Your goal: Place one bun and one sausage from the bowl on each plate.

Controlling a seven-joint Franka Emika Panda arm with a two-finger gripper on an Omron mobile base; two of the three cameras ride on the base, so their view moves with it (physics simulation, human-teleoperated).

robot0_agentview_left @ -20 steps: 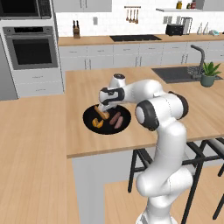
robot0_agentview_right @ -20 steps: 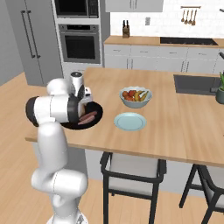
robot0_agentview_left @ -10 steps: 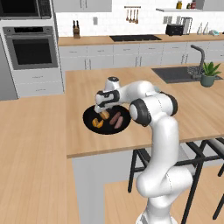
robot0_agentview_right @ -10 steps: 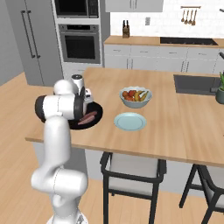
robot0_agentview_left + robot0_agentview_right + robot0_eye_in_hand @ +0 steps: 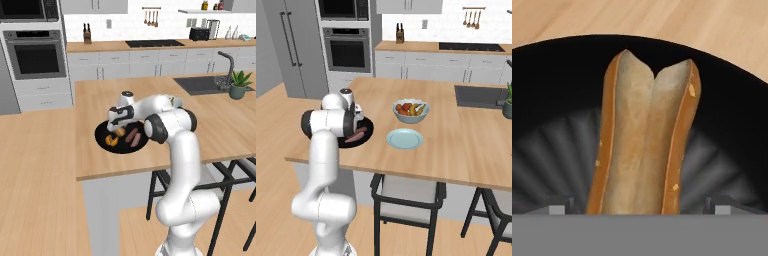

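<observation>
Tabletop (image 5: 421, 160): one wooden island carrying every item listed.
Bowl (image 5: 102, 135): one wide black dish near the left front edge of the tabletop.
Fruit bowl (image 5: 411, 111): one pale bowl of coloured fruit, right of the black bowl.
Plate (image 5: 405, 138): one pale blue plate counted, just in front of the fruit bowl, bare.
Sausage (image 5: 132, 135): two counted, side by side in the right part of the bowl.
Bun (image 5: 644, 140): two counted in the bowl; the split one lies lengthwise between the fingertips (image 5: 562, 205).
Tool (image 5: 118, 126): lowered into the bowl, fingers spread either side of the bun, not clenched on it.
</observation>
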